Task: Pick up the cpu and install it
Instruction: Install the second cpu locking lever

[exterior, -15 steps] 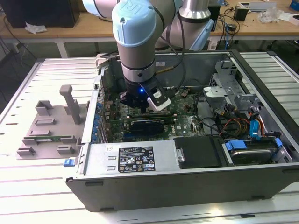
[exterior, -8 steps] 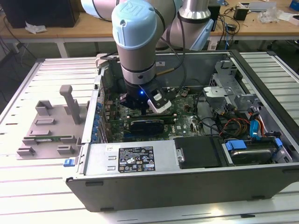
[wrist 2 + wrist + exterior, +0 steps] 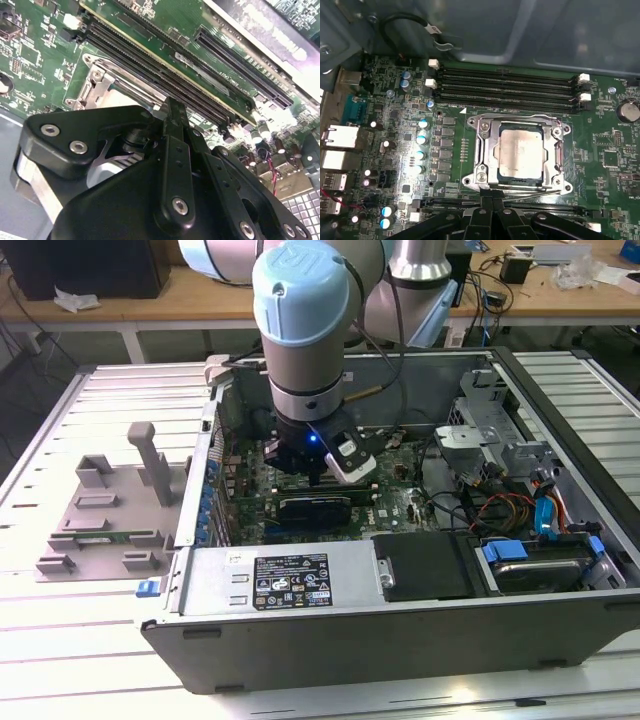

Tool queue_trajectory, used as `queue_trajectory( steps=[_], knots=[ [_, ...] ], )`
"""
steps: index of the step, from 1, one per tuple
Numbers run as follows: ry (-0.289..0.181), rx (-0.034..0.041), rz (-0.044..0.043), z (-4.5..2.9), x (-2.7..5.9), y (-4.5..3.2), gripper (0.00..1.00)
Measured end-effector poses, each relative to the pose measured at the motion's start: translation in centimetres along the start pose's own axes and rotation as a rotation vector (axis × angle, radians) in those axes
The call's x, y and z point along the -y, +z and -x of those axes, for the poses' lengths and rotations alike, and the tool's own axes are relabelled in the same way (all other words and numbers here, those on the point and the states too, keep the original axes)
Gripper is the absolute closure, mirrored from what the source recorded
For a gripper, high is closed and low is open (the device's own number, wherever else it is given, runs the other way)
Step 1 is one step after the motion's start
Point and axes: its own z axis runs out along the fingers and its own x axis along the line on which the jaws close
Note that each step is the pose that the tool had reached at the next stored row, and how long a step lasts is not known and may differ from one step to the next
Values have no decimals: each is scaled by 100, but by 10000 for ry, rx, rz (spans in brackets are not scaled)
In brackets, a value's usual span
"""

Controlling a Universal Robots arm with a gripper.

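Gripper [image 3: 492, 202] lowest in first wrist view, fingers together, holding nothing; cpu [image 3: 520, 151] seated in socket [image 3: 485, 150] mid-frame, just beyond fingertips.

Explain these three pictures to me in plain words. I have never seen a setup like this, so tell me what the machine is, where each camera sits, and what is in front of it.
The exterior view looks from off the arm at a robot arm reaching down into an open computer case that lies on a slatted metal table. Beside the case, toward the exterior view's left, sits a grey holder fixture.

The two wrist views come from cameras riding on the arm, so they look down past the black gripper at the green motherboard.

In the first wrist view, the cpu, a flat square chip with a silver top, lies inside the metal-framed socket. Just beyond it run the long black memory slots. The gripper's tip sits at the socket's edge; nothing shows in its grasp.
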Motion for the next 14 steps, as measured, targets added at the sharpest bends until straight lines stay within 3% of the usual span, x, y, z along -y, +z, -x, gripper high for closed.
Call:
queue_trajectory(
  steps=[3, 8, 14],
  knots=[
    [19, 17, 55, -60, 0, 13, 89],
    [364, 100, 58, -63, 14, 53, 89],
    [651, 183, 314, -81, 19, 81, 89]
  ],
)
